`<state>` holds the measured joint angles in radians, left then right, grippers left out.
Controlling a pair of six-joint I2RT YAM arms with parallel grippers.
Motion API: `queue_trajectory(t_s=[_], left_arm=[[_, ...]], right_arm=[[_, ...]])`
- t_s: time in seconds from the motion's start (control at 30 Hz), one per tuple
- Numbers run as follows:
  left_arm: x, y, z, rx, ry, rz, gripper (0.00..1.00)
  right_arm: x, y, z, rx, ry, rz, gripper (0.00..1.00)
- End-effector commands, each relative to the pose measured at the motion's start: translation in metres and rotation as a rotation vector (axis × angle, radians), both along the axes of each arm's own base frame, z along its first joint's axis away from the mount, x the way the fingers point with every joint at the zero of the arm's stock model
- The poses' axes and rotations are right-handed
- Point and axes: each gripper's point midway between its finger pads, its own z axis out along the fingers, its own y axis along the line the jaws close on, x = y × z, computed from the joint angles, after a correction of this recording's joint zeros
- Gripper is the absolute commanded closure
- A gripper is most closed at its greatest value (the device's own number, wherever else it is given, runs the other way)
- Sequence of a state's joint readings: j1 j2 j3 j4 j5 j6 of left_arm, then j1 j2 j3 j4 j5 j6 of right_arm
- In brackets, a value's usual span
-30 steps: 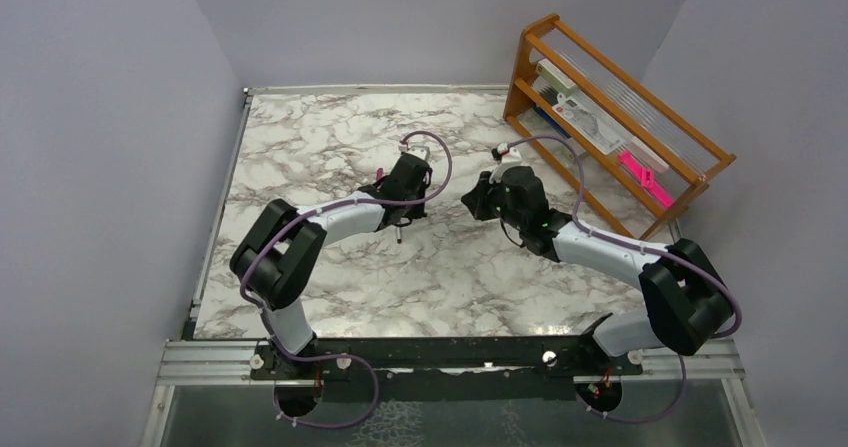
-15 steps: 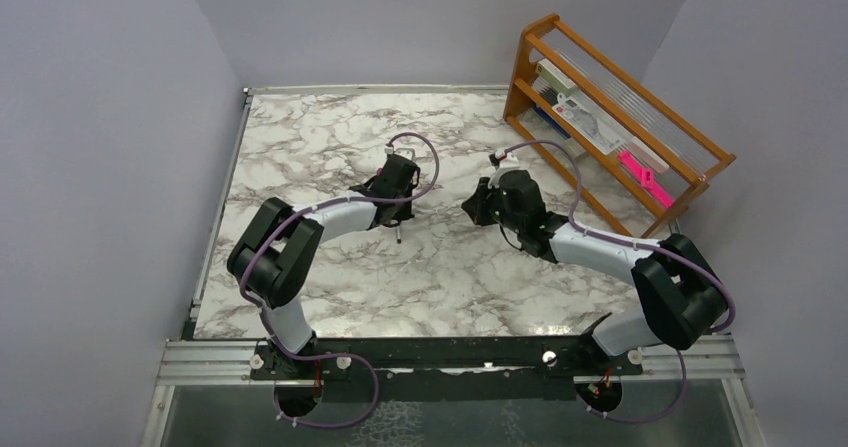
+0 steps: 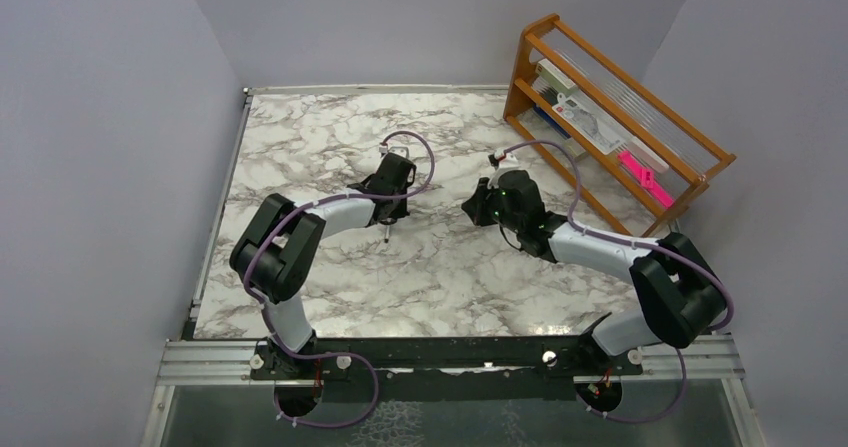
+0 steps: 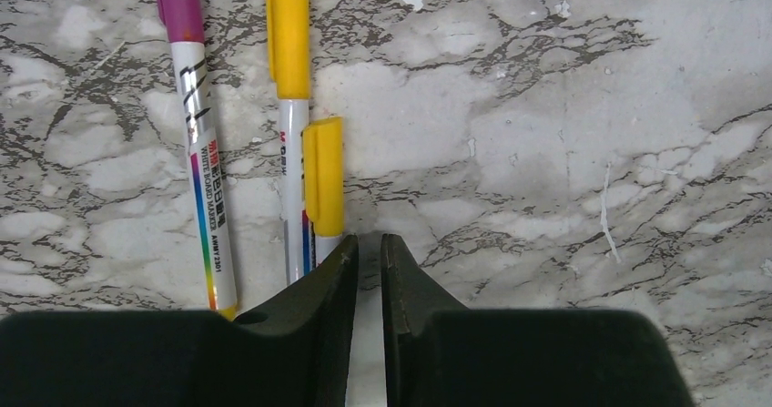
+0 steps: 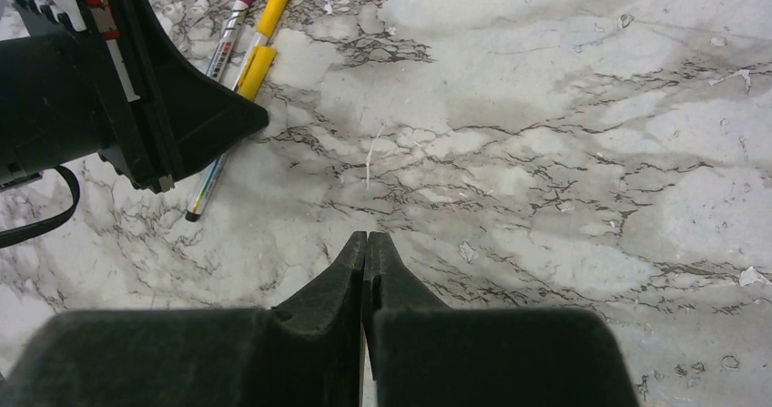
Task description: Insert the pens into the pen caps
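The left arm (image 3: 335, 212) and right arm (image 3: 600, 249) stretch forward, elbows bent outward, wrists turned toward each other. The left gripper (image 4: 369, 243) points down, jaws parted by a narrow slit, seemingly empty. The right gripper (image 5: 366, 239) has its jaws pressed together.

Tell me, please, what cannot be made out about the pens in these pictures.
- Left wrist view: the left gripper covers the near ends of both yellow-capped pens; the top edge cuts off the purple cap and one yellow cap.
- Top view: pens too small, mostly under that gripper.
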<state>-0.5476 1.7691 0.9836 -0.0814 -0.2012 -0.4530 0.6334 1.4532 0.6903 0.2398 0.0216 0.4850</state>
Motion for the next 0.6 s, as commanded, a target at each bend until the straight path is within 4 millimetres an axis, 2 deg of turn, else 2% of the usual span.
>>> queue_trajectory(t_s=[0.0,0.57], left_arm=[[0.006,0.014,0.003,0.040,-0.013,0.037,0.81],[0.017,0.024,0.008,0.012,-0.029,0.100,0.79]], right_arm=[[0.000,0.001,-0.008,-0.004,0.008,0.005,0.99],[-0.005,0.002,-0.019,-0.005,0.035,0.015,0.99]])
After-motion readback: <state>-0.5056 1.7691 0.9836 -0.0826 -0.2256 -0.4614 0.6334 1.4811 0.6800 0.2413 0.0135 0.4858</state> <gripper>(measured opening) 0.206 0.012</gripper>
